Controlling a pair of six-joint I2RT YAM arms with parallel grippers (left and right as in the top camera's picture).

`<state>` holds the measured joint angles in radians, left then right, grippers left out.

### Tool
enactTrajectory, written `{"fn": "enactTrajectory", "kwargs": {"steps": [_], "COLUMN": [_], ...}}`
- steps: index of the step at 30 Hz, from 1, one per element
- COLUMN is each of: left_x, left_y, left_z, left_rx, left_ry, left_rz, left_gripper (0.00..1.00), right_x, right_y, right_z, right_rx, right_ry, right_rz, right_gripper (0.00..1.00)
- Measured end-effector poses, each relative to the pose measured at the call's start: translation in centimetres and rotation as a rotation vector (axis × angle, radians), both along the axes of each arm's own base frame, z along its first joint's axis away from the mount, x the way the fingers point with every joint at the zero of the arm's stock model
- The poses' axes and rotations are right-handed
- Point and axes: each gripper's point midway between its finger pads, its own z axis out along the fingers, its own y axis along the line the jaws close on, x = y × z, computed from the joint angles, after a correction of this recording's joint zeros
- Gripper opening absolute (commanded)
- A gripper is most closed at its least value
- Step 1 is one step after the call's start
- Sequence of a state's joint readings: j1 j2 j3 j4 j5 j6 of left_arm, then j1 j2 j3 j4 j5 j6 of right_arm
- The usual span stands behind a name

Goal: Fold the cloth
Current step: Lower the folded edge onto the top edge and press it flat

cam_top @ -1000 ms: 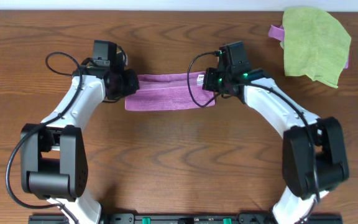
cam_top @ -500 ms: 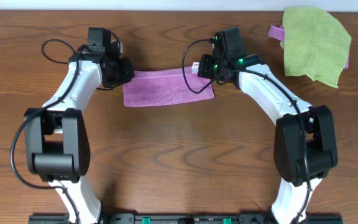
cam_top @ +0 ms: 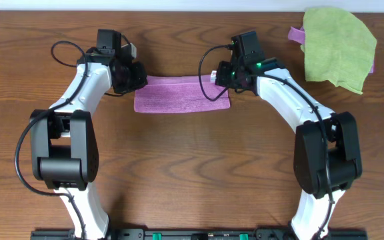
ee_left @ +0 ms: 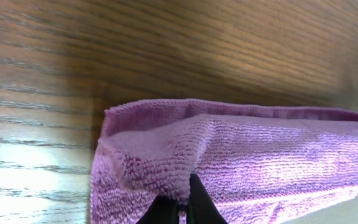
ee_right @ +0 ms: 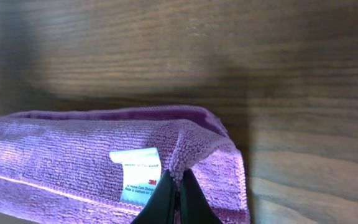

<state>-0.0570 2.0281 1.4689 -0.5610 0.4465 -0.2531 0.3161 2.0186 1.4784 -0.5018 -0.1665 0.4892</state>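
The purple cloth (cam_top: 182, 95) lies as a folded strip on the wooden table, stretched between both arms. My left gripper (cam_top: 139, 84) is shut on the upper layer's left corner, and the left wrist view shows that corner (ee_left: 166, 168) pinched between the dark fingers (ee_left: 199, 205) over the lower layer. My right gripper (cam_top: 220, 75) is shut on the upper layer's right corner; in the right wrist view the fingers (ee_right: 166, 202) pinch the fold (ee_right: 194, 149) beside a white care label (ee_right: 138, 174). The upper layer sits slightly short of the lower layer's far edge.
A larger lime-green cloth (cam_top: 339, 47) lies at the far right corner, on top of another purple piece (cam_top: 297, 33). Black cables loop off both wrists. The arm bases (cam_top: 59, 167) stand at the near left and near right of the table.
Both grippers carried the top layer toward the far edge. The strip now lies flatter, with its upper layer almost covering the lower one.
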Motion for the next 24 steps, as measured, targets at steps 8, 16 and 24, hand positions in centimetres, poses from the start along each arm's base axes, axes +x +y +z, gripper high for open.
{"fn": "enactTrajectory", "kwargs": {"steps": [8, 16, 24], "left_x": [-2.2, -3.4, -4.2], "left_y": [-0.3, -0.6, -0.6], "left_z": [-0.5, -0.7, -0.8], "left_rx": [-0.018, -0.026, -0.027], "left_ry": [0.091, 0.143, 0.176], "left_rz": [-0.022, -0.031, -0.031], "left_gripper": [0.06, 0.06, 0.06], "right_x": [-1.6, -3.3, -4.4], "right_y": [-0.5, -0.8, -1.0], "right_z": [-0.9, -1.6, -2.0], "right_rx": [-0.024, -0.035, -0.042], "right_ry": [0.076, 0.151, 0.197], "right_rz": [0.001, 0.007, 0.01], "right_gripper": [0.02, 0.01, 0.01]}}
